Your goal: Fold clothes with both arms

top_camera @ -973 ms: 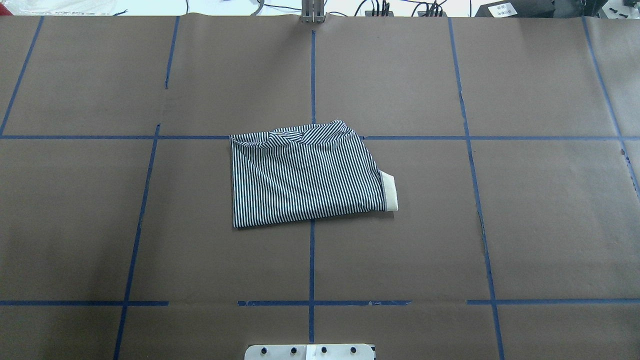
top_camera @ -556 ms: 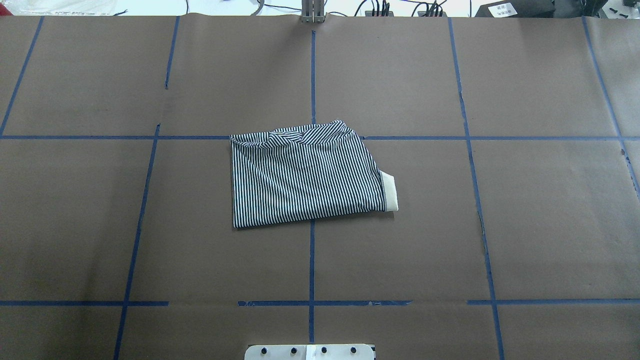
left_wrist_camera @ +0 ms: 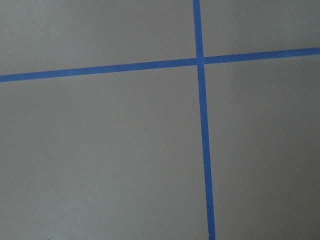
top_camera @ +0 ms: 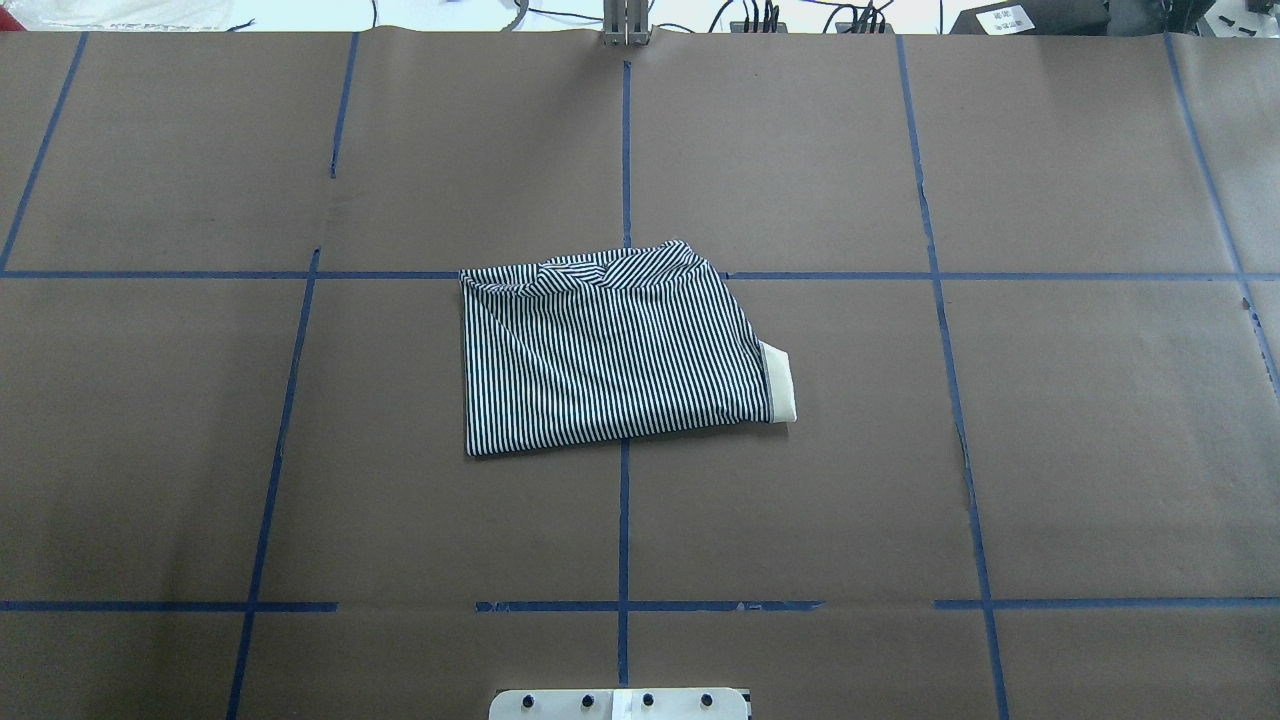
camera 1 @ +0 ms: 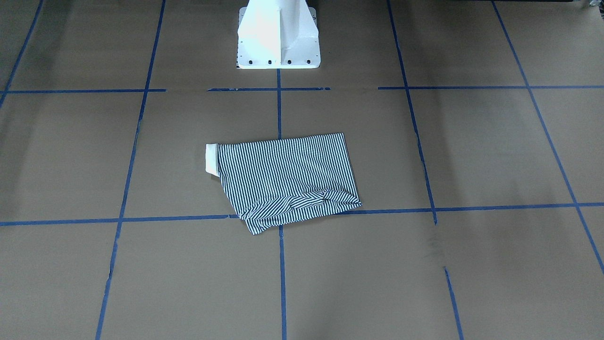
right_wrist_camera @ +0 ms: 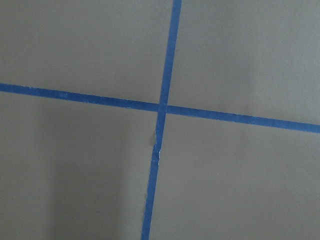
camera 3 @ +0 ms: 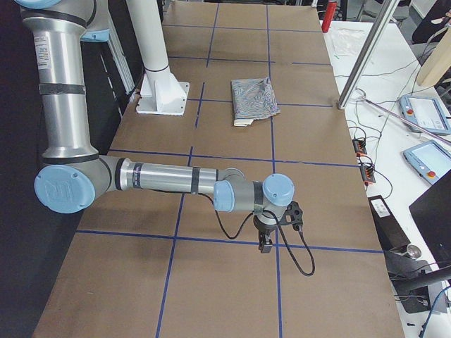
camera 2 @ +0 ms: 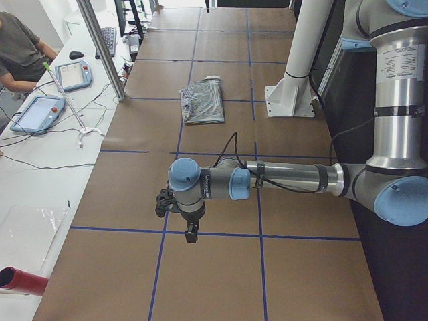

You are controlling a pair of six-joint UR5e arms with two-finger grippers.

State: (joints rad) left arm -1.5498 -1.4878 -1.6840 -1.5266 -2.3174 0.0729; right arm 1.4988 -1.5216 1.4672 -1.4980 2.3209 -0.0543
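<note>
Nothing has shifted: the navy-and-white striped polo shirt (top_camera: 610, 350) lies folded mid-way across the brown paper counter (top_camera: 1100, 450), cream collar (top_camera: 779, 382) at three o'clock. The black left hand (camera 2: 191, 233) and black right hand (camera 3: 266, 243) hang well apart from it; whether either is open or closed, I cannot tell. Folding looks finished.

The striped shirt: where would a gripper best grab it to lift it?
Probably the rumpled far edge of the striped shirt, coming straight down from above. The rest lies flat on the table, giving little to pinch, while that edge bunches into a ridge. The cream collar poking out on the robot's right is another free flap.
</note>
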